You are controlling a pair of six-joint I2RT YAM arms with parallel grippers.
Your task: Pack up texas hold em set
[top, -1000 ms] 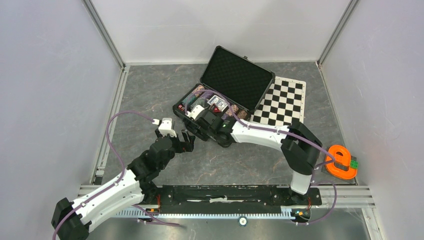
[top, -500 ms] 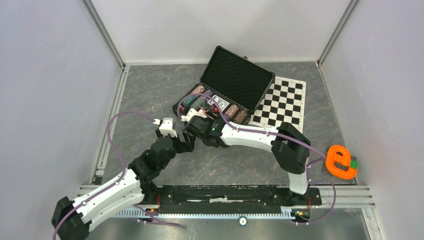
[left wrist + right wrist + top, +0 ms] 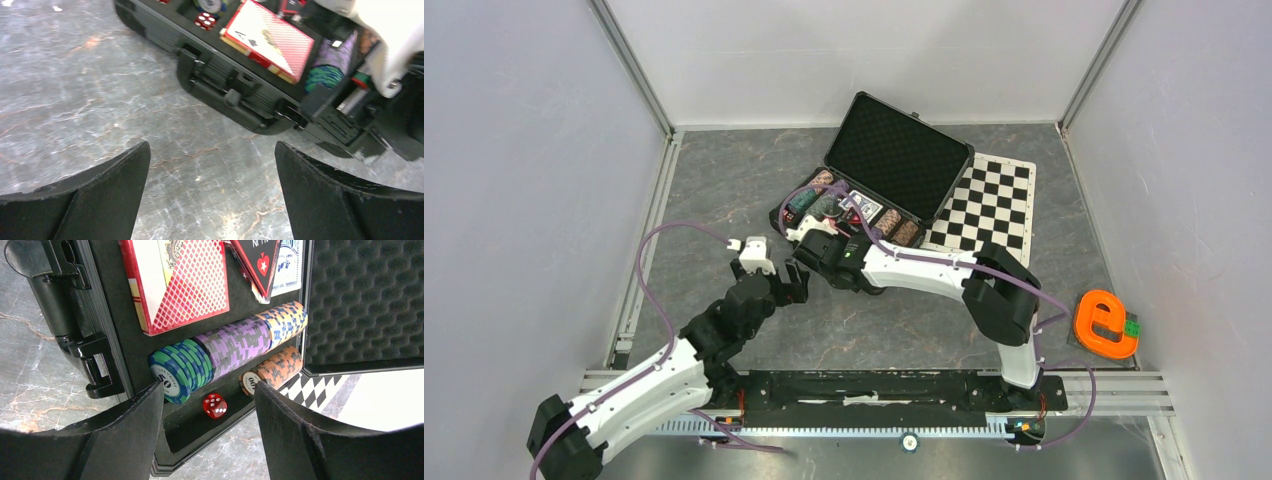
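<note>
Looking down on one black case [image 3: 894, 150], lid up, in the upper middle of the top view. Counting inside: two card packs, red deck [image 3: 187, 285] and blue deck [image 3: 289, 262]; several chip rows, green chips [image 3: 182, 367], purple chips [image 3: 235, 342], yellow-and-blue chips [image 3: 282, 320], orange chips [image 3: 275, 367]; at least three red dice [image 3: 214, 405]. Two pincers, both spread wide, pinching nothing: right pincer [image 3: 207, 392] over the case's lower-right end, left pincer [image 3: 212, 150] just lower left, above grey table [image 3: 75, 100].

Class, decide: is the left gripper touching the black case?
Apart. The left wrist view shows bare table between the open left gripper and the black case.
</note>
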